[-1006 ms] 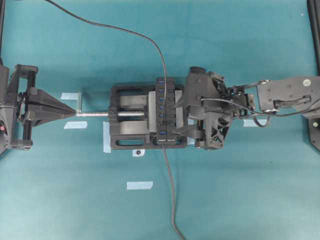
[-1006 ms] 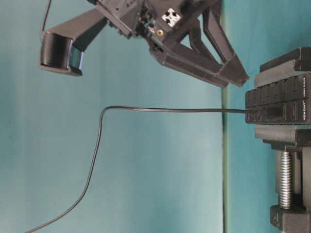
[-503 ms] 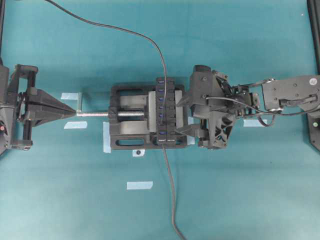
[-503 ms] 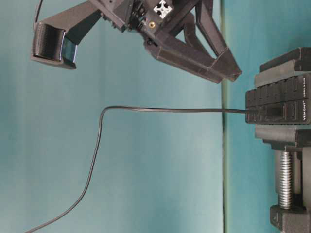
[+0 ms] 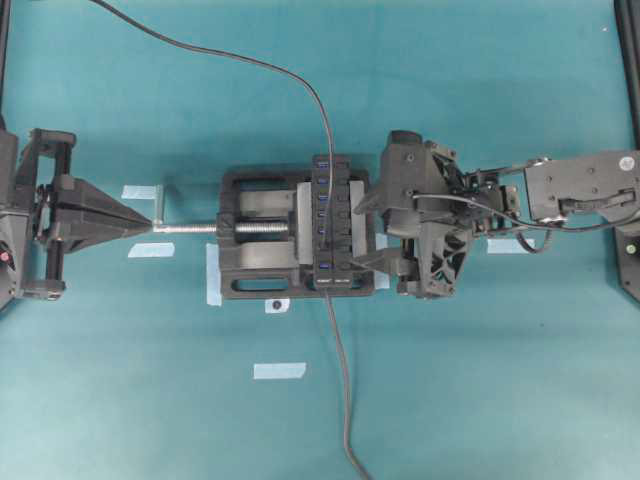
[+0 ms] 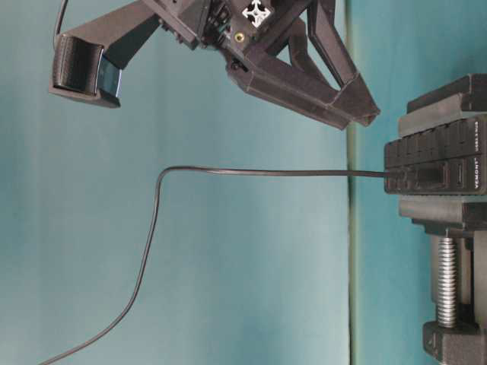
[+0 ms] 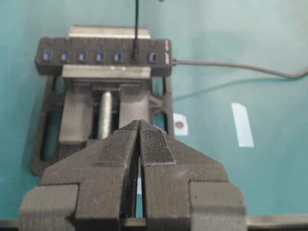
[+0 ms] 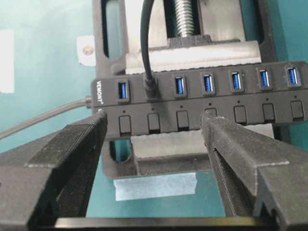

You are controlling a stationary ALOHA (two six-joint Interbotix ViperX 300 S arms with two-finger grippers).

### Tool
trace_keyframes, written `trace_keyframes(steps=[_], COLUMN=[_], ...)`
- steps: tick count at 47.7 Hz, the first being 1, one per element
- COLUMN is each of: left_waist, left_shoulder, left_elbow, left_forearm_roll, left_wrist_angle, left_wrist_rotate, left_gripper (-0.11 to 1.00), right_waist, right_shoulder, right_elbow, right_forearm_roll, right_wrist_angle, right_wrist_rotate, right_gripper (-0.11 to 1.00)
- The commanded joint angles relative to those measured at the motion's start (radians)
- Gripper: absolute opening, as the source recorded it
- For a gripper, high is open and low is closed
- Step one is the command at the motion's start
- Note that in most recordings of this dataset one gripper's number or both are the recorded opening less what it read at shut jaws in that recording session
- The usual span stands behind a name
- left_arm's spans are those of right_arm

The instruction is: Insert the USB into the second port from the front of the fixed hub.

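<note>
Right gripper [image 8: 151, 144] gaped wide and empty above the hub [image 8: 202, 98]; left gripper [image 7: 139, 144] was clenched on nothing, pads flush.

Largest first: the teal table [image 5: 480, 100], matte, bore pale tape strips. On it the blocky black vise [image 5: 250, 245], with a threaded silver screw [image 5: 190, 228], clamped the long bar-shaped hub, printed "VEMONT" at its near end; only the right wrist and table-level views made that readable. The hub carried seven blue-tongued ports over a row of square buttons. The USB [image 8: 150, 86], a small black plug on a thin dark cable, sat in the second port from the labelled end, its neighbours bare. The left wrist view alone showed the ribbed texture of the left fingers [image 7: 156, 147].
</note>
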Motion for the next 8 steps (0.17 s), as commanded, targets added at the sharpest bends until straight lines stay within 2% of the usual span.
trace_keyframes(steps=[1, 8], left_waist=[-0.002, -0.002], left_shoulder=[0.002, 0.002], left_elbow=[-0.023, -0.023], left_forearm_roll=[0.003, 0.003], left_wrist_angle=[-0.009, -0.009], left_wrist_rotate=[-0.002, -0.002], left_gripper=[0.00, 0.00], right_waist=[0.002, 0.002], right_shoulder=[-0.031, -0.032], right_elbow=[-0.009, -0.009], right_forearm_roll=[0.002, 0.002], right_wrist_angle=[-0.009, -0.009], right_wrist_rotate=[0.012, 0.012], right_gripper=[0.81, 0.81])
